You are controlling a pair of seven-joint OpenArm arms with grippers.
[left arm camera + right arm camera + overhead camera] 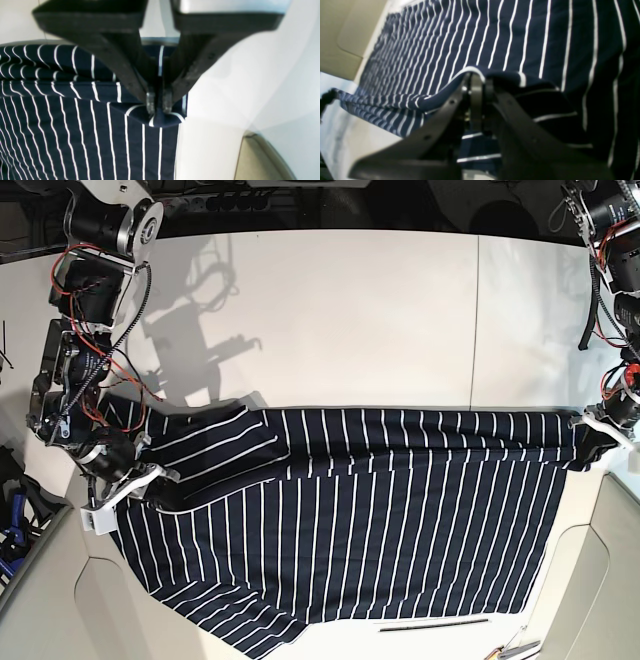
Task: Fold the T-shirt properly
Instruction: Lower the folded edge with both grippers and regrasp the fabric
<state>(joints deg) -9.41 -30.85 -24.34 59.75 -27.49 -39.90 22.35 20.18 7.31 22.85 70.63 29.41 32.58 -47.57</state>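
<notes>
The T-shirt [380, 510], dark navy with thin white stripes, lies stretched across the white table [350, 310], and its lower part hangs over the front edge. In the base view my left gripper [588, 423] pinches the shirt's right end. My right gripper [160, 477] holds cloth at the left end, beside a sleeve. The left wrist view shows the left gripper [159, 106] shut on a folded corner of the T-shirt [62, 112]. In the right wrist view the right gripper [476, 81] is shut on a raised edge of the T-shirt [507, 37].
The right arm's base with red cables [85, 330] stands at the table's far left in the base view. Beige floor [260, 162] lies beyond the table's rounded corner. A seam [478, 320] runs down the tabletop.
</notes>
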